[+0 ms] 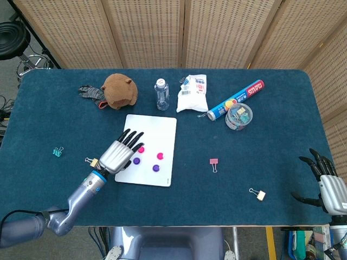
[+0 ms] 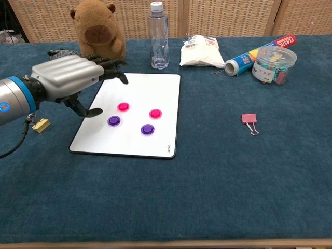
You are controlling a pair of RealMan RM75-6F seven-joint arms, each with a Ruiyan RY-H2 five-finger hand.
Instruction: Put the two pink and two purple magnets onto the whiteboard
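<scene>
- The robot's left hand (image 2: pixel 67 78) hovers at the left of the chest view, above the left edge of the whiteboard (image 2: pixel 155 140), fingers spread apart and holding nothing.
- In the head view the same left hand (image 1: pixel 118 153) sits left of centre, its dark fingertips over the board's left margin.
- 4 magnets lie on the whiteboard, clear of the hand: a pink magnet (image 2: pixel 123 107) and a second pink magnet (image 2: pixel 155 113) in the upper row, a purple magnet (image 2: pixel 113 121) and a second purple magnet (image 2: pixel 148 129) in the lower row.
- A yellow binder clip (image 2: pixel 40 125) lies on the blue table (image 2: pixel 233 181) just below the left wrist.
- Behind the board, at the top of the chest view, stand a plush capybara (image 2: pixel 97 33) and a clear water bottle (image 2: pixel 159 36); a white packet (image 2: pixel 199 51), a colourful tube (image 2: pixel 262 49) and a tub of clips (image 2: pixel 273 64) sit at upper right.
- A pink binder clip (image 2: pixel 249 120) lies right of the board.
- The right hand (image 1: pixel 328 184) hovers at the lower right corner of the head view, fingers apart, empty.
</scene>
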